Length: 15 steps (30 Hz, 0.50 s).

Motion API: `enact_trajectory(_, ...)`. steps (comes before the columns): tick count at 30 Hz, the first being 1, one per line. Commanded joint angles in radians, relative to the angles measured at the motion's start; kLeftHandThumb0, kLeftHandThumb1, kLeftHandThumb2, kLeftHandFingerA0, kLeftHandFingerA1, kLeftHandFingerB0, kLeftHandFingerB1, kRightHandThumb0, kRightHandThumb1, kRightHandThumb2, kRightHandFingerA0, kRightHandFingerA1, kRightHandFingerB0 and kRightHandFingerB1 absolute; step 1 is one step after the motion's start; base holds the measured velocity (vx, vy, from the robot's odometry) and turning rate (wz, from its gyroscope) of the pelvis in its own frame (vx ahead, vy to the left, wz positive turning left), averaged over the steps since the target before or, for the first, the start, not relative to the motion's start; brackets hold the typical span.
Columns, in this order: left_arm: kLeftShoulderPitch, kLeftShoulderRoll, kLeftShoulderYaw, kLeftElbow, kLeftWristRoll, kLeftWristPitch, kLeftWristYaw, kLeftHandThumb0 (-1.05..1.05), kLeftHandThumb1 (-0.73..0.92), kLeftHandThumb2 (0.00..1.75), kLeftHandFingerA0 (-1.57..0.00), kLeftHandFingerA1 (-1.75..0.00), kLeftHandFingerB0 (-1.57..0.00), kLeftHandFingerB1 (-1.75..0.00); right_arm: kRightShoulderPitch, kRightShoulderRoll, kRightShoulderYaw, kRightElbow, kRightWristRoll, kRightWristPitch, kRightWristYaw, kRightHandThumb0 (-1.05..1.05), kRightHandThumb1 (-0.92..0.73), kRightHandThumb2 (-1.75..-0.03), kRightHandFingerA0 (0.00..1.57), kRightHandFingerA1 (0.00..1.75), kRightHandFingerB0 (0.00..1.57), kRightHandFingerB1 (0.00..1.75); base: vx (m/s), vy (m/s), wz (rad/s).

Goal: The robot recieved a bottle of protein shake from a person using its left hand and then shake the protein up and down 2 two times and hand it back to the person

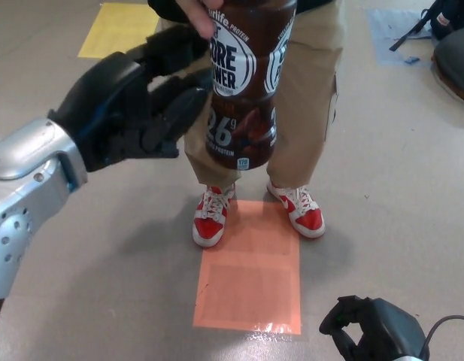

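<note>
Bottle [247, 83] hangs from the person's hand [195, 11]; we see our left hand [134, 101] just beside it, fingers apart.

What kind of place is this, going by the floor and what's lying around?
Probably an indoor lab or test space. The smooth grey floor carries taped coloured rectangles, an orange marker at the person's feet and a yellow marker farther back, like standing spots. A black bag sits at the far corner.

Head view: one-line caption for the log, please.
Robot's open left hand reaches the brown protein shake bottle held out by a person; right hand low.
</note>
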Motion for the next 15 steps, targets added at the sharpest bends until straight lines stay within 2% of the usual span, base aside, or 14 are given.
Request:
enact_trajectory(1, -0.102, -0.009, -0.078, -0.118, -0.267, 0.545, -0.003, -0.86, 0.55, 0.88, 0.0, -0.17, 0.0, 0.0, 0.008, -0.03, -0.003, 0.023, -0.018, -0.054, -0.049, -0.51, -0.57, -1.16, 1.04, 1.13, 0.88, 0.86, 0.0, 0.0, 0.0)
enact_trajectory(5, -0.116, -0.049, -0.079, -0.109, -0.279, 0.589, 0.034, -0.84, 0.51, 0.86, 0.0, -0.14, 0.0, 0.0, 0.005, -0.028, -0.001, 0.024, -0.022, -0.054, -0.066, -0.49, -0.58, -1.16, 1.05, 1.12, 0.89, 0.86, 0.0, 0.0, 0.0)
enact_trajectory(6, -0.116, -0.055, -0.076, -0.11, -0.28, 0.596, 0.039, -0.77, 0.6, 0.59, 0.0, -0.15, 0.0, 0.0, 0.004, -0.028, -0.001, 0.024, -0.021, -0.055, -0.065, -0.49, -0.58, -1.16, 1.05, 1.11, 0.89, 0.86, 0.0, 0.0, 0.0)
enact_trajectory(9, -0.12, -0.076, -0.072, -0.104, -0.281, 0.612, 0.054, -0.78, 0.59, 0.58, 0.0, -0.15, 0.0, 0.0, -0.001, -0.026, -0.002, 0.025, -0.02, -0.051, -0.061, -0.48, -0.57, -1.16, 1.07, 1.12, 0.89, 0.86, 0.0, 0.0, 0.0)
enact_trajectory(10, -0.127, -0.085, -0.078, -0.099, -0.273, 0.62, 0.057, -0.85, 0.51, 0.86, 0.0, -0.13, 0.0, 0.0, -0.005, -0.024, -0.002, 0.024, -0.02, -0.044, -0.057, -0.48, -0.56, -1.15, 1.08, 1.12, 0.89, 0.85, 0.0, 0.0, 0.0)
enact_trajectory(15, -0.168, -0.121, -0.077, -0.065, -0.24, 0.665, 0.078, -0.83, 0.49, 0.86, 0.0, -0.14, 0.0, 0.0, -0.014, -0.028, -0.002, 0.022, -0.02, -0.043, -0.051, -0.46, -0.55, -1.14, 1.05, 1.1, 0.88, 0.83, 0.0, 0.0, 0.0)
